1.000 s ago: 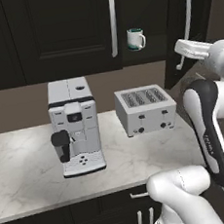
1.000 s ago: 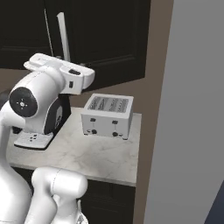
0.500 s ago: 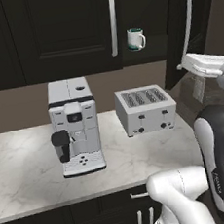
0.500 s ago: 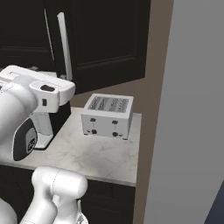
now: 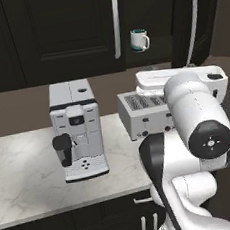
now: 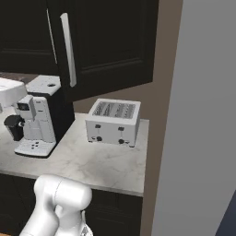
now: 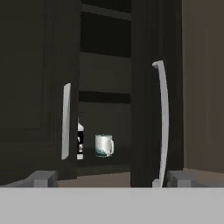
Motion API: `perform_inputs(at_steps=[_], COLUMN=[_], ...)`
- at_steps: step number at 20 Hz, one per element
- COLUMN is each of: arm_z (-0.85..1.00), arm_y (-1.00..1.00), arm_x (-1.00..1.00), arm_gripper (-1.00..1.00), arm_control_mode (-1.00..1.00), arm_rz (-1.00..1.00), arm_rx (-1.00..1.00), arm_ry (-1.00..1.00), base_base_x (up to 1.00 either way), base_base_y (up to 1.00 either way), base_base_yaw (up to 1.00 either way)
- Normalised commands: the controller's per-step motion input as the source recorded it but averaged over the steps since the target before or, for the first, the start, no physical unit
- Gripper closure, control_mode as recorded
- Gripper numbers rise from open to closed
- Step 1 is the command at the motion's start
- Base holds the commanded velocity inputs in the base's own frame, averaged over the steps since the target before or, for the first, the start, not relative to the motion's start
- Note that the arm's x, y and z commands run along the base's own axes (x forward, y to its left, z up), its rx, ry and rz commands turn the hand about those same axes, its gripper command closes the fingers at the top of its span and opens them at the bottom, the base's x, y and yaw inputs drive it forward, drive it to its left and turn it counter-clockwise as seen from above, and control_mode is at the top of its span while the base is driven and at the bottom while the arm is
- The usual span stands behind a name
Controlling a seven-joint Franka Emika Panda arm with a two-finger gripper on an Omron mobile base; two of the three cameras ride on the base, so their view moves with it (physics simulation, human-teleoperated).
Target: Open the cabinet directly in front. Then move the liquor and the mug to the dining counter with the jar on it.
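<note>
Nearest in the hand view, the gripper (image 7: 105, 178) is seen with its two grey tips spread wide and nothing held between them. It is aimed at the gap of the cabinet (image 5: 68, 36), whose right door (image 7: 151, 92) is swung partly open while the left door (image 7: 39, 87) is closed or nearly so. A long silver bar handle (image 7: 162, 122) is carried on the open door's edge and another (image 7: 66, 121) on the left door.

On the marble worktop (image 5: 27, 171) below, a coffee machine (image 5: 77, 128) is seen at left and a toaster (image 6: 114, 121) at right.

Farther back, on the cabinet's lower shelf, the mug (image 7: 104, 145) is seen upright with its side handle turned right. Just left of it, the liquor (image 7: 80, 140) is half hidden behind the left door's edge.

The mug is judged light, rigid and glazed, so somewhat slippery; a pinch across its rim or body, clear of the handle, is likely best. The bottle is judged slim, tall and easily tipped, and is best taken around its body below the neck. Wider door clearance is probably needed first.
</note>
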Motion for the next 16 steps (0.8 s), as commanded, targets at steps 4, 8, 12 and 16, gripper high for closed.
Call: perform_inputs(at_steps=[4, 8, 12, 16], arm_z=[0.0, -0.04, -0.08, -0.03], arm_y=[0.58, 0.0, -0.01, -0.08], arm_x=[0.36, 0.73, 0.84, 0.83], arm_gripper=[-1.0, -1.0, -1.0, -1.0], arm_control_mode=[-1.0, -1.0, -1.0, -1.0], arm_rz=[-0.29, 0.0, 0.0, 0.0], arm_rx=[-0.11, 0.0, 0.0, 0.0], arm_ry=[0.04, 0.0, 0.01, 0.03], base_base_x=[0.0, 0.0, 0.0, 0.0], base_base_y=[0.0, 0.0, 0.0, 0.0], base_base_yaw=[0.0, 0.0, 0.0, 0.0])
